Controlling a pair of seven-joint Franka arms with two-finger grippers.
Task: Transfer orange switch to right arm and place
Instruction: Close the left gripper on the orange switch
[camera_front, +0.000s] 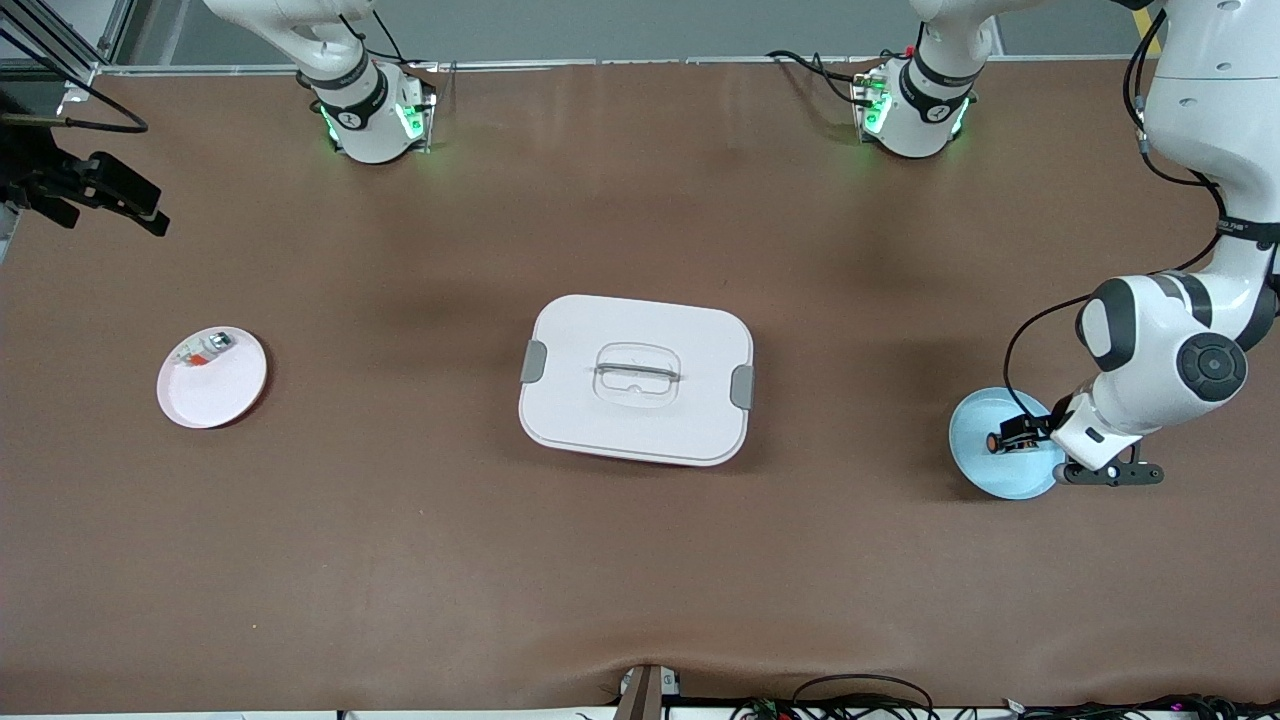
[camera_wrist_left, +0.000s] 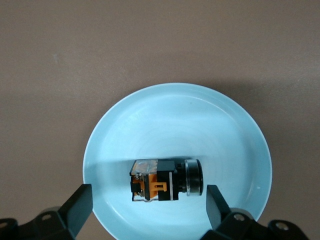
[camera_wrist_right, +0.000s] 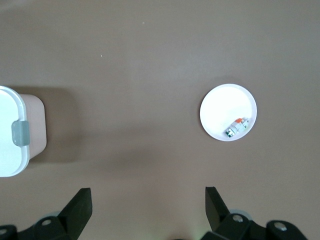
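The orange switch (camera_front: 1000, 441) (camera_wrist_left: 166, 180), a stubby black part with an orange clip and a round cap, lies on its side on the pale blue plate (camera_front: 985, 475) (camera_wrist_left: 175, 120) at the left arm's end of the table. My left gripper (camera_front: 1018, 437) (camera_wrist_left: 148, 197) hangs low over that plate, open. Its fingers (camera_wrist_left: 80, 200) stand one at each end of the switch, and neither touches it. My right gripper (camera_wrist_right: 147, 195) is open and holds nothing. It hangs high over bare table between the white plate and the box.
A white plate (camera_front: 225, 400) (camera_wrist_right: 217, 102) with a small white-and-silver piece (camera_front: 205, 350) (camera_wrist_right: 236, 127) lies toward the right arm's end. A white lidded box (camera_front: 600, 320) (camera_wrist_right: 10, 135) with grey latches stands mid-table. Black gear with a cable (camera_front: 95, 190) juts in at the right arm's end.
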